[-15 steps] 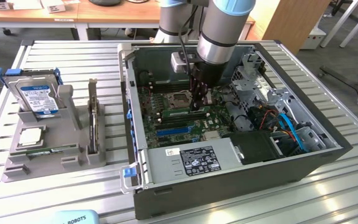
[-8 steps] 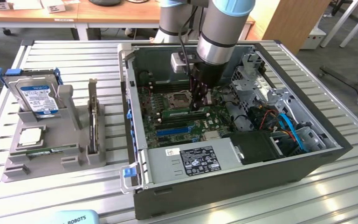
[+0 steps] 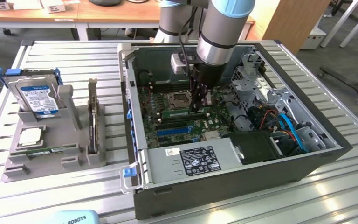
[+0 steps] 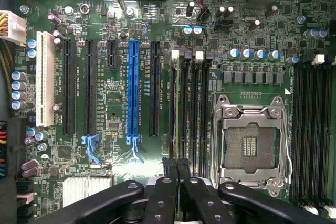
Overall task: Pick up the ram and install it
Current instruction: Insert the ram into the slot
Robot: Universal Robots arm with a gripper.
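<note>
Closest to my wrist camera, the gripper [image 4: 177, 167] has its fingers pressed together with nothing I can see between them. It hangs over one end of the memory slots [image 4: 190, 108], beside the empty CPU socket [image 4: 251, 145]. The ram [image 3: 45, 150] stands at the memory slots inside the computer case [image 3: 229, 184], under the gripper.

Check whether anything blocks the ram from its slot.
Nothing visible. The ram stands at the slots beside the socket, under the shut gripper; no cable or part lies between them.
</note>
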